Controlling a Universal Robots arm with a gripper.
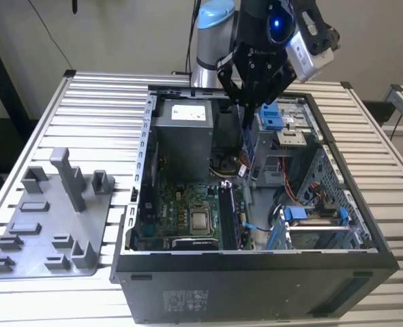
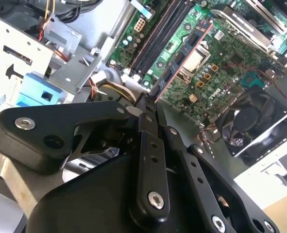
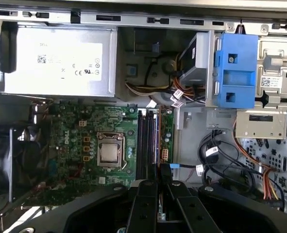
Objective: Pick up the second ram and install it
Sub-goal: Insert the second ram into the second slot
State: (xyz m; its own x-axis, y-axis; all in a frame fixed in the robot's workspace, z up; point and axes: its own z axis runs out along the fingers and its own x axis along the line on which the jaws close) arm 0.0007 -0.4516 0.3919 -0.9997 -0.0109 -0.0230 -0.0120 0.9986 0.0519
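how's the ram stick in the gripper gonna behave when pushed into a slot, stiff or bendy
Probably stiff: in the second wrist view the second ram juts straight out from the gripper with no sag. Likely light, being so thin and flat. It seems gripped near one end, so an off-line push might twist or crack it.

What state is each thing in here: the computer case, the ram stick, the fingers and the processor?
Computer case: lying on its side, cover off.
Ram stick: held over the motherboard, not yet in a slot.
Fingers: shut on the ram stick.
Processor: uncovered, in its socket.
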